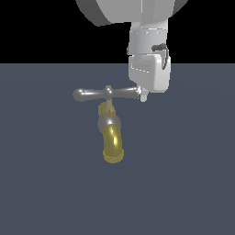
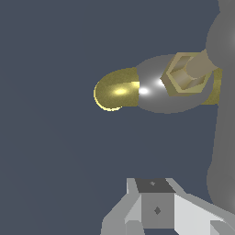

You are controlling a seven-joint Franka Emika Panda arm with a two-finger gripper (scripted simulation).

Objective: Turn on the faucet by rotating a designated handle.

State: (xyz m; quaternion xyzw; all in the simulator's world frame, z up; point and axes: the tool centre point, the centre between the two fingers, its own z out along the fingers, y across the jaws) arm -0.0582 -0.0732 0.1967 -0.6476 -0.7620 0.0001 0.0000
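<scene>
In the exterior view, the faucet (image 1: pixel 110 131) stands on a flat dark grey-blue floor (image 1: pixel 41 183), near the middle of the picture. Its brass-yellow spout (image 1: pixel 113 146) curves down toward the camera and ends in a ribbed rim. Across the top lies the handle (image 1: pixel 106 94), a slim silver crossbar with rounded ends and a small knob in the middle. The white arm comes down from above, and the gripper (image 1: pixel 143 97) sits at the crossbar's end on the exterior view's right. That end is hidden behind the gripper's body, with one small fingertip showing just below it. The fingertip looks to be touching or just beside the bar; which one cannot be told. How far the fingers are spread cannot be told from here either.

In the wrist view, the faucet (image 2: pixel 156 87) is seen from above: yellow spout (image 2: pixel 117 92), shiny silver body, and a brass hexagonal nut (image 2: pixel 183 73). The handle (image 2: pixel 222 128) runs as a blurred grey bar along one edge of the picture, very close to the camera. A grey and white part of the gripper (image 2: pixel 156 209) shows nearby, beside the bar. Only one finger is clearly seen, so the gap between the fingers cannot be judged.
</scene>
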